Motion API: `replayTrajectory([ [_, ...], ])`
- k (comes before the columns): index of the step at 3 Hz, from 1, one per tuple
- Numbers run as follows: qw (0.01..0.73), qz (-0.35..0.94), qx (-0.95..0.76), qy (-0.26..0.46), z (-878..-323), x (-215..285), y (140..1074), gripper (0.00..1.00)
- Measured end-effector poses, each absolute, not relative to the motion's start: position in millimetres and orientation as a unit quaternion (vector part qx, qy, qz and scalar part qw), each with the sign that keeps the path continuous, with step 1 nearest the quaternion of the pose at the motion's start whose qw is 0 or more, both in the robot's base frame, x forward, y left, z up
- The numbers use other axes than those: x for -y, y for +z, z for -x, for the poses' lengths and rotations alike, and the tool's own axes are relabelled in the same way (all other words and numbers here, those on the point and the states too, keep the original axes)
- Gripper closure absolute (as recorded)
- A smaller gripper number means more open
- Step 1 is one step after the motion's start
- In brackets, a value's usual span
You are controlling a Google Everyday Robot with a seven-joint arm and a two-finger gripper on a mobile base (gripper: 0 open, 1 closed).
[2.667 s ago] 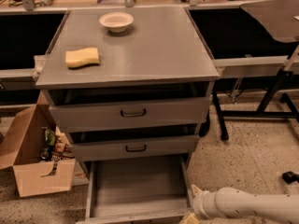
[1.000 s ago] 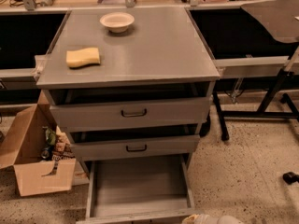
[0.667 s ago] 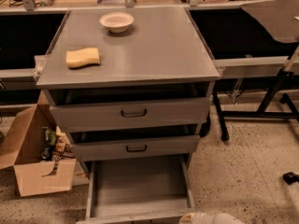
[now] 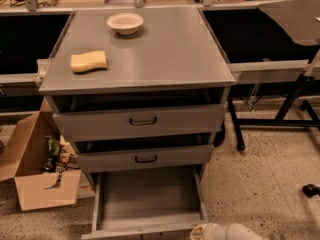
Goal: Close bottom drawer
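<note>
Grey bottom drawer [image 4: 147, 199] wide open, flat floor showing, gripper [image 4: 198, 232] beside its front-right corner

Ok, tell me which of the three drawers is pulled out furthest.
The bottom drawer: its whole tray floor shows, while the top drawer and middle drawer are only slightly out. The tool sits by its front right corner.

Bottom drawer [image 4: 150, 200] juts out — cardboard box [image 4: 44, 190] crowds its left side, floor [image 4: 260, 184] on its right lies open; the gripper [image 4: 201, 231] sits by its front right corner.
</note>
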State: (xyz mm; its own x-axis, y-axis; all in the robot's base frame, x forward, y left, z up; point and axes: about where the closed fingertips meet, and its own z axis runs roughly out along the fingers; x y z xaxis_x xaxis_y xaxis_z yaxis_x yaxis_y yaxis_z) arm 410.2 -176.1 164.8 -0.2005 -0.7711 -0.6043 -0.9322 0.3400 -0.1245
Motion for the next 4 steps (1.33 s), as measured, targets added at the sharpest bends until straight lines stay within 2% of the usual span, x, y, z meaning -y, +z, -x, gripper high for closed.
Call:
replayTrajectory([
  [4,0.325,0.533,-0.766,0.152,-445,177,169,1.00],
])
